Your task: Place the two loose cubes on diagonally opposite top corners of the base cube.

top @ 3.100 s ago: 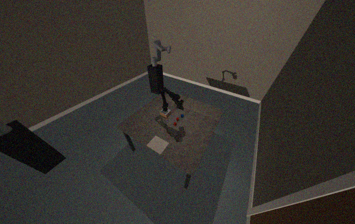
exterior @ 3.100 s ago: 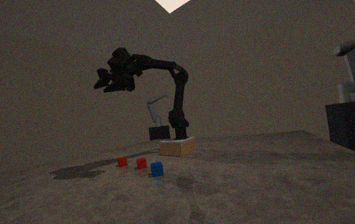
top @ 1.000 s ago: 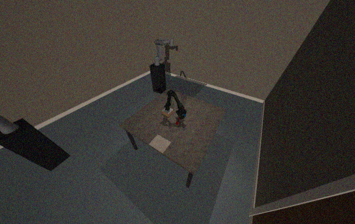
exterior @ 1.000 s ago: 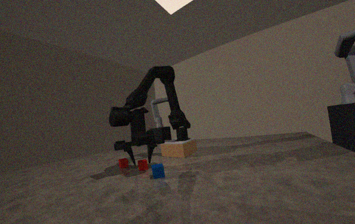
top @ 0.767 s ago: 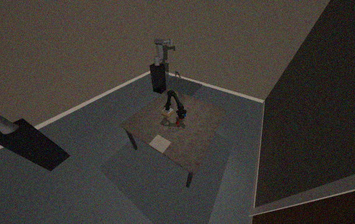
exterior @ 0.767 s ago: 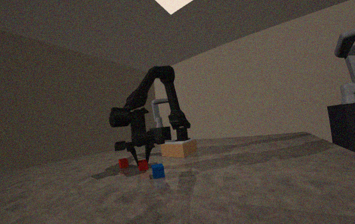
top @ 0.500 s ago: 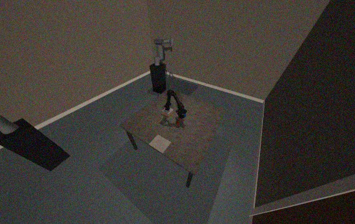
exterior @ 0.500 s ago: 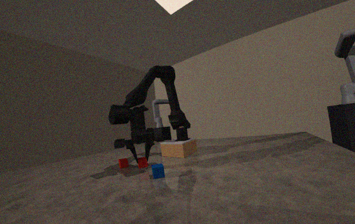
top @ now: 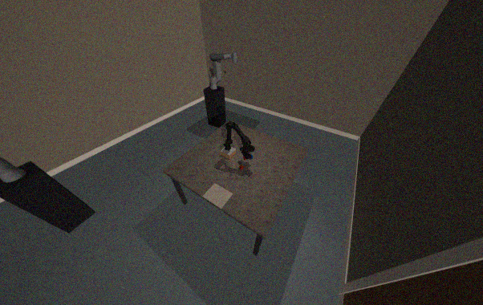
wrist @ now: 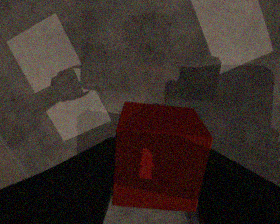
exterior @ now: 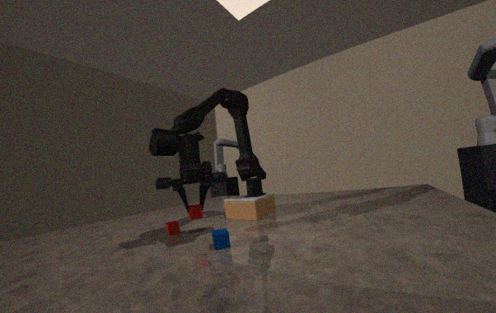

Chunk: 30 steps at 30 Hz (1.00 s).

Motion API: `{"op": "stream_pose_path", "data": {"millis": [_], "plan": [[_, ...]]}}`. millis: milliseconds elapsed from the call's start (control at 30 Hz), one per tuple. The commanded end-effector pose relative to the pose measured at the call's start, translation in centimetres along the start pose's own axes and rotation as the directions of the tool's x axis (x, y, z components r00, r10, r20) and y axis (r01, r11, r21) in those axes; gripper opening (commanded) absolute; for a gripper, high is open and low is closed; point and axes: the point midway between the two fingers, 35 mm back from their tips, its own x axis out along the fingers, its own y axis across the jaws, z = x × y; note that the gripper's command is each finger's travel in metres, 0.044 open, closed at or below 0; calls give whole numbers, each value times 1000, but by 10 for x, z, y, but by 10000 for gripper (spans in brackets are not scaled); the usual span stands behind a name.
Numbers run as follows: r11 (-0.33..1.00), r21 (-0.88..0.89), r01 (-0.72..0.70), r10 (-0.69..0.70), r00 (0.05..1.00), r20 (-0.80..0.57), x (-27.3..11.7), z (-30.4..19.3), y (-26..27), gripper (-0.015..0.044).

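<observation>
My gripper (exterior: 195, 209) is shut on a red cube (exterior: 195, 212) (wrist: 158, 160) and holds it above the table top. In the wrist view the cube fills the space between the two dark fingers and looks slightly turned. A second red cube (exterior: 172, 227) (top: 241, 167) sits on the table, left of and nearer than the held cube in the exterior view. A blue cube (exterior: 221, 239) (top: 251, 157) sits on the table at the front right of the held cube in the exterior view. No cube rests on top of the blue cube.
A tan block with a pale top (exterior: 240, 209) (top: 228, 153) stands by the arm's base. A pale square (top: 217, 196) lies at the table's edge. Other grey arms on black pedestals (top: 215, 106) (top: 43, 197) stand off the table. Light patches and the arm's shadow cross the table.
</observation>
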Motion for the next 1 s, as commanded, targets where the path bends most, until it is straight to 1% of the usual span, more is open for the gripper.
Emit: {"op": "stream_pose_path", "data": {"millis": [0, 400, 533, 733, 967], "plan": [[1000, -4, 1, -1, 1000, -2, -12, 0, 0, 105], [1000, -4, 1, -1, 1000, -2, -50, -2, 4, 105], [1000, 1, 1, -1, 1000, -2, -54, -3, 5, 105], [986, 165, 1, -1, 1000, -2, -51, 4, 5, 105], [928, 372, 1, -1, 1000, -1, -48, 12, 6, 105]]}}
